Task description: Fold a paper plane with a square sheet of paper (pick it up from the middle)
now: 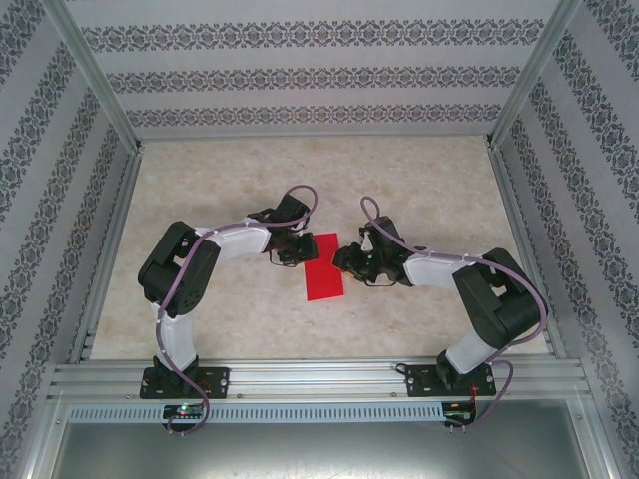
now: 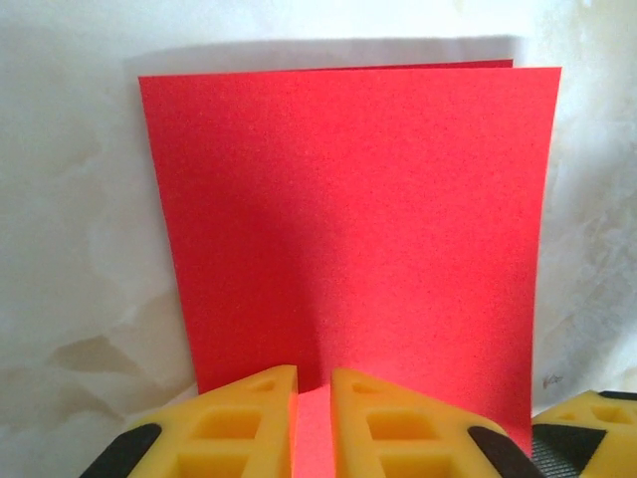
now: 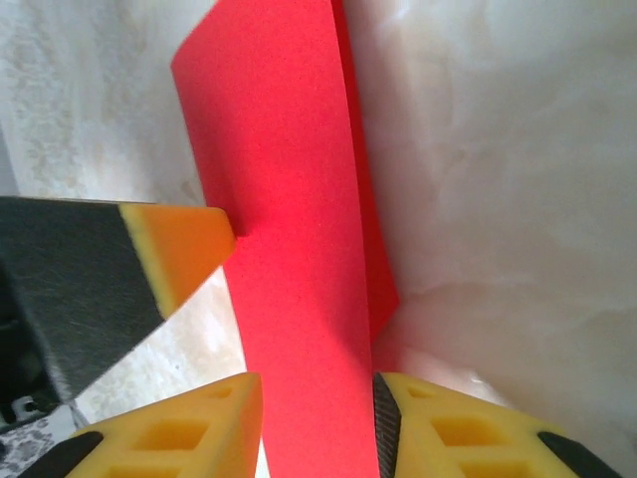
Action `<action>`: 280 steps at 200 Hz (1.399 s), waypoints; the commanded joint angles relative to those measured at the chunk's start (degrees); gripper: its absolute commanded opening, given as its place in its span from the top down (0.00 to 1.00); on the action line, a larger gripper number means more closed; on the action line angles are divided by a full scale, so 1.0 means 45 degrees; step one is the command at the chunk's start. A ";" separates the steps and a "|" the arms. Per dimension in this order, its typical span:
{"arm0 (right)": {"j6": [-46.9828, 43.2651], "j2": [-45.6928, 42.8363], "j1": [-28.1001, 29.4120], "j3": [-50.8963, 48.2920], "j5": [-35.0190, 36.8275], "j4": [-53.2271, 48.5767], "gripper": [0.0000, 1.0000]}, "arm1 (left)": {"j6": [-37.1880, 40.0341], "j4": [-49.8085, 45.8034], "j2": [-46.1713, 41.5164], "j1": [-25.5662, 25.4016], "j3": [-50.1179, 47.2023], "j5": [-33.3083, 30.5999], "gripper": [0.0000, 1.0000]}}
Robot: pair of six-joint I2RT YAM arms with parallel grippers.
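The square sheet of paper (image 1: pixel 321 267) is bright red and folded double into a tall rectangle, lying at mid-table between the two grippers. My left gripper (image 1: pixel 292 249) is at its left edge. In the left wrist view its yellow jaws (image 2: pixel 314 383) are nearly together, with the paper lying flat between them. My right gripper (image 1: pixel 349 261) is at the sheet's right edge. In the right wrist view the raised top layer (image 3: pixel 289 199) passes between its fingertips (image 3: pixel 317 390), which stand apart on either side. The lower layer (image 3: pixel 383 289) stays on the table.
The left gripper's fingertip (image 3: pixel 184 244) touches the far edge of the paper in the right wrist view. A right fingertip (image 2: pixel 587 423) shows at the lower right of the left wrist view. The marbled table (image 1: pixel 250 170) is fenced by aluminium rails and patterned walls (image 1: pixel 319 75).
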 commanded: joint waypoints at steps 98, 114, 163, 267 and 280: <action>-0.0495 0.2169 -0.0531 0.0527 -0.2113 0.1822 0.76 | 0.0837 0.0053 -0.0149 -0.0083 -0.0353 0.0260 0.80; -0.0168 0.2320 -0.0536 0.0367 -0.2036 0.2062 0.82 | 0.1112 0.0365 -0.0489 -0.0084 -0.0618 0.0237 0.79; 0.1419 0.1951 -0.0291 -0.0556 -0.1737 0.3847 0.93 | 0.1925 0.0584 -0.2265 -0.0084 -0.1544 -0.0478 0.75; 0.3889 -0.0007 0.0842 -0.1441 0.1235 0.3266 0.93 | 0.4648 -0.0055 -0.5841 -0.2119 -0.3461 -0.2459 0.53; 0.3785 0.0008 0.0783 -0.1332 0.1076 0.3044 0.91 | 0.4914 -0.0175 -0.5977 -0.2752 -0.3628 -0.2958 0.49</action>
